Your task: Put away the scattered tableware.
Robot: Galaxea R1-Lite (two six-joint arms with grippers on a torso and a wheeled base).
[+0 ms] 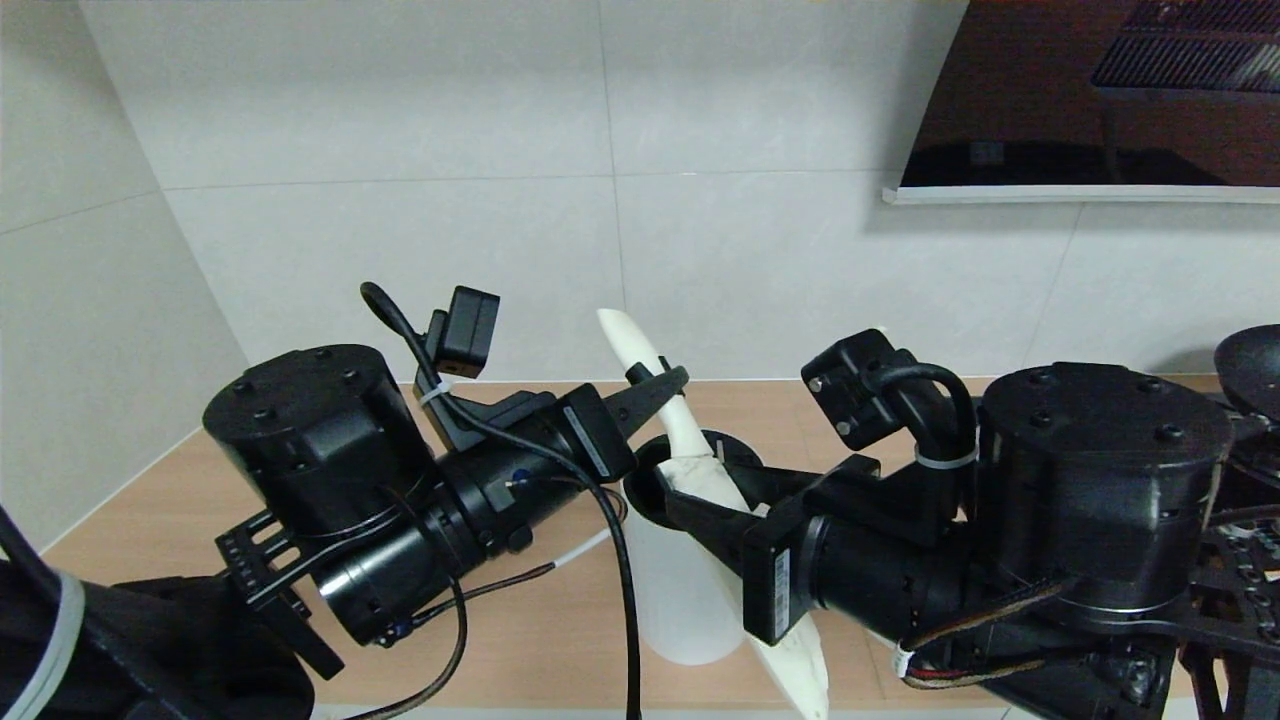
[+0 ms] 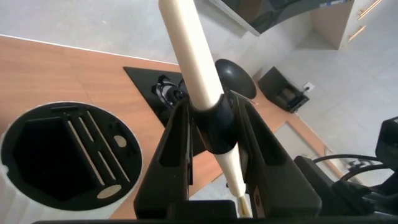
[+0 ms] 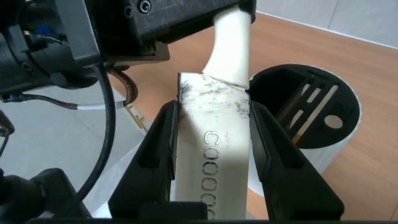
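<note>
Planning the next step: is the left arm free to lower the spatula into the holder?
Probably not yet: the right gripper is just opening around the spatula blade by the holder, so it must release first.

domestic kitchen. a pale tiled wall (image 1: 400,150) runs behind a wood-topped bench (image 1: 150,520). a dark glass extractor hood (image 1: 1100,100) hangs at 1 o'clock in the head view. a black hob (image 2: 146,78) with a burner is set into the bench, and a dark pan (image 1: 1250,360) sits at 3 o'clock. a white utensil holder (image 1: 680,610) with a slotted black top stands near 6 o'clock. cupboard doors (image 2: 348,25) carry bar handles.
</note>
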